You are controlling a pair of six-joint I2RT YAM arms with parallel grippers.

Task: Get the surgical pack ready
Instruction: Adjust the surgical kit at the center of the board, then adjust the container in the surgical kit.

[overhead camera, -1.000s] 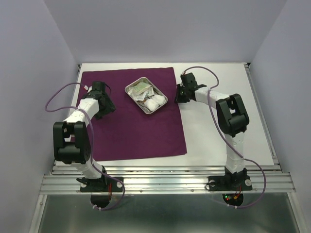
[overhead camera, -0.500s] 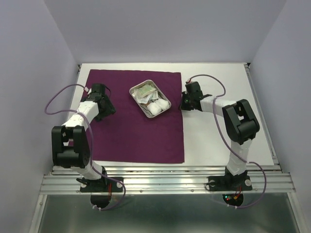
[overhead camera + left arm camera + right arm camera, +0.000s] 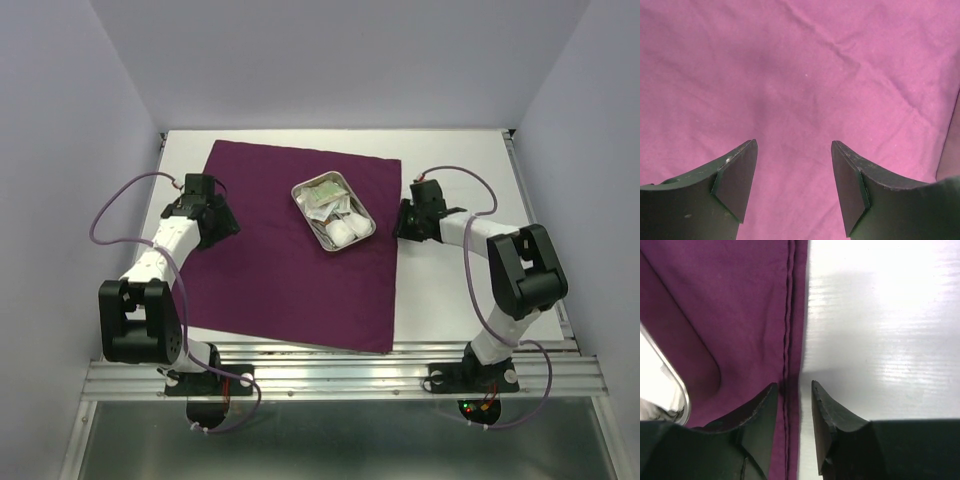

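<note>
Covering white table: purple drape (skewed) | walls pale lilac

no legible text, packets in tray too small to read

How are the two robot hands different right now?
The left gripper has its jaws wide apart above the left side of the purple cloth. The right gripper shows only a narrow gap, right at the cloth's stitched edge beside the white table. Both have dark fingers.
</note>
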